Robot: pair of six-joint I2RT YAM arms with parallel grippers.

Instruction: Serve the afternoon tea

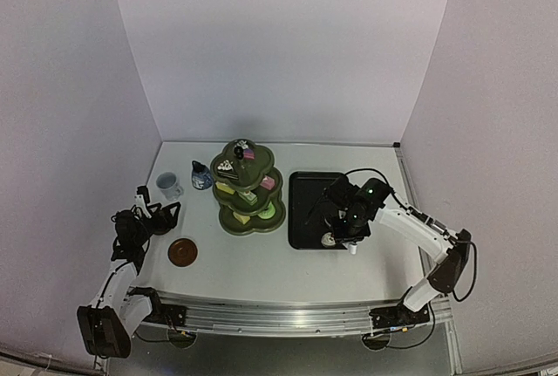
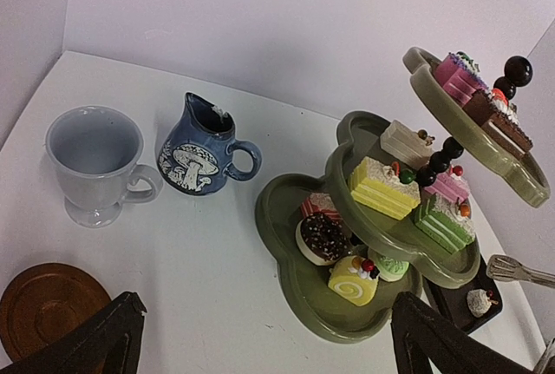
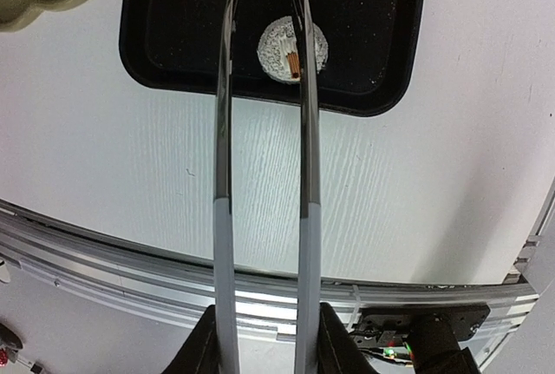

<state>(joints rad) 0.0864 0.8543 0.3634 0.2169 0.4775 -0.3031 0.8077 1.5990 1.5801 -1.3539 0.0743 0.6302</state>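
The left arm runs from its base at the near left corner up along the left side, elbow bent. Its tool [image 1: 162, 216] sits low and points toward the far right. In the left wrist view its two dark fingers [image 2: 108, 339] stand wide apart with nothing between them.

The right arm reaches from the near right corner inward to the left, forearm sloping down. Its tool [image 1: 350, 222] points steeply downward, and its fingers [image 3: 334, 344] are closed against a pair of tongs [image 3: 223, 131].

White table [image 1: 261, 263], plain lilac-white walls [image 1: 279, 44]
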